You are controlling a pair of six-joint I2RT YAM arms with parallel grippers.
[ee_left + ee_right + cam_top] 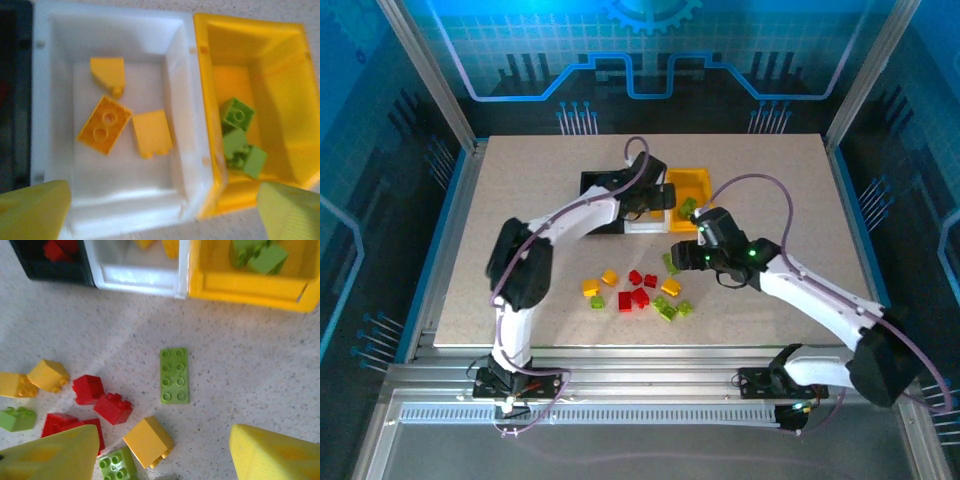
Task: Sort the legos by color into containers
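Three containers stand in a row at the back: black (600,185), white (187,100) and yellow-orange (692,183). My left gripper (165,210) hangs open over the white bin, where three yellow legos (105,124) lie. Green legos (237,114) sit in the yellow-orange bin (280,65), and red ones (57,249) in the black bin (55,270). My right gripper (162,455) is open above the loose legos on the table. Below it lie a flat green plate (174,375), a yellow brick (148,441), red bricks (113,407) and a green brick (116,466).
More loose legos in red, yellow and green are scattered over the table's front middle (635,295). Bare table (790,200) lies to the right of the bins and on the left side. Metal frame posts stand at the table's corners.
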